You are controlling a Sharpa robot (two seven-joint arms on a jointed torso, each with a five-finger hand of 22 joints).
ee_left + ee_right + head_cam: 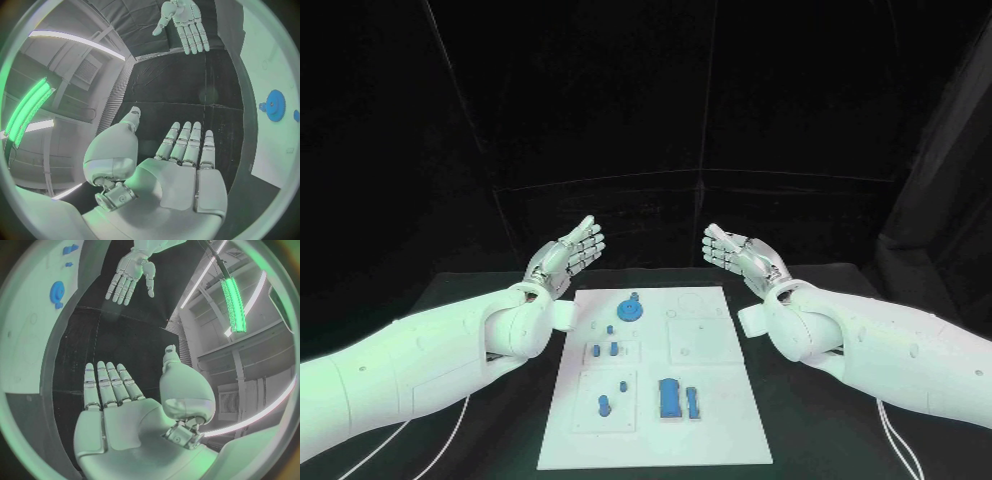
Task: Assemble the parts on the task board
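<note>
The white task board point(711, 420) lies in the middle of the black table. On it sit a round blue gear point(632, 311) near the far end, small blue pegs point(604, 350) in the middle, and a long blue block point(671, 399) with slim blue pieces near the front. My left hand point(568, 256) is raised beyond the board's far left corner, palm inward, fingers close together, holding nothing. My right hand point(743, 257) mirrors it beyond the far right corner, also empty. The left wrist view shows the left hand point(178, 165) flat, the gear point(274, 104) and the right hand point(183, 22).
Bare black table point(819, 440) surrounds the board on both sides. Cables point(899, 440) trail over the table under each arm. A black curtain closes off the back. In the right wrist view the board's edge point(37, 315) with the gear point(57, 292) lies beside my right hand point(115, 405).
</note>
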